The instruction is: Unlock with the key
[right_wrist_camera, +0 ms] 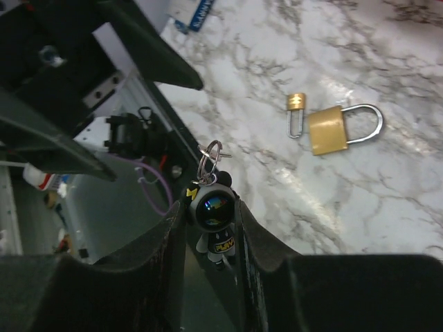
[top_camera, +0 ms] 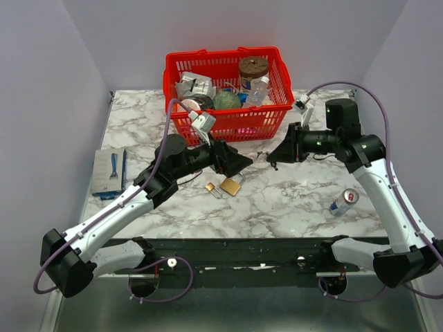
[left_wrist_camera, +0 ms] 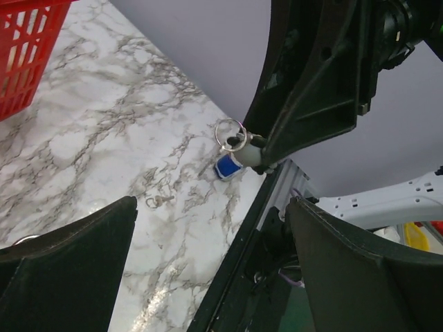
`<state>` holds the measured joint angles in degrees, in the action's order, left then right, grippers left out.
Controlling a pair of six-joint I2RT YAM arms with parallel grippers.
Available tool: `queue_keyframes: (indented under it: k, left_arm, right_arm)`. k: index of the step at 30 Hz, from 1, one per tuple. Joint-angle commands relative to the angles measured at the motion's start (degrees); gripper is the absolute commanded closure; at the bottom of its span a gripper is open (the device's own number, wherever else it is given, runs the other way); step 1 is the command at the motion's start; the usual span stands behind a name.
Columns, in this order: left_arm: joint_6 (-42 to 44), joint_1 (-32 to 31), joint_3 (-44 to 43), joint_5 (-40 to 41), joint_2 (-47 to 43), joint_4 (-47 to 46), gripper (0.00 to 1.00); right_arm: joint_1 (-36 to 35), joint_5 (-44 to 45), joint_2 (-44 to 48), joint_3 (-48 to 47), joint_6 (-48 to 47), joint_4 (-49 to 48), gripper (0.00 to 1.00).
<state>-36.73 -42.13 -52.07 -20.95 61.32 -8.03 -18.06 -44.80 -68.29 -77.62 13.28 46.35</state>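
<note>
A brass padlock lies flat on the marble table, with a smaller padlock just to its left; both padlocks also show in the right wrist view. My left gripper hovers high above and behind them, open, with nothing between its fingers. My right gripper faces it from the right, shut on a small black astronaut keychain figure. A metal key ring hangs off the figure's head. The key itself I cannot make out on the ring.
A red basket full of items stands at the back. A blue and white can stands at the right. A blue packet sits at the left edge. The black base rail runs along the near side.
</note>
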Motion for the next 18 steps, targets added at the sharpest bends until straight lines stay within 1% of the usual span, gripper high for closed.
queue_keyframes:
  k: [1, 5, 7, 9, 13, 17, 18]
  left_arm:
    - [-2.11, -0.06, -2.24, -6.38, 2.57, -9.62, 0.01]
    - [-5.71, -0.15, -3.03, -10.33, 5.56, -14.54, 0.01]
    - [-7.47, -0.06, -3.03, -13.05, 6.97, -18.67, 0.01]
    - [-8.79, -0.15, -3.03, -14.03, 7.76, -20.09, 0.01]
    - [-8.71, -0.15, -1.98, -13.42, 7.85, -20.71, 0.01]
    - [-8.97, -0.15, -1.98, -13.42, 8.11, -20.53, 0.09]
    - [-8.97, -0.15, -1.98, -13.42, 8.11, -20.36, 0.14]
  right_arm:
    - [-0.39, -11.71, 1.93, -0.6, 6.58, -2.91, 0.99]
    - [-0.39, -12.86, 4.22, 1.86, 11.67, -8.72, 0.99]
    - [-0.39, -13.12, 4.66, 2.74, 14.4, -11.35, 0.99]
    - [-0.39, -13.3, 5.18, 3.88, 17.2, -13.29, 0.99]
    - [-0.39, -14.26, 5.36, 5.9, 21.08, -18.73, 0.99]
    - [-0.39, -14.53, 5.63, 6.96, 23.19, -21.12, 0.99]
    - [-0.39, -14.27, 5.63, 6.96, 23.28, -21.21, 0.99]
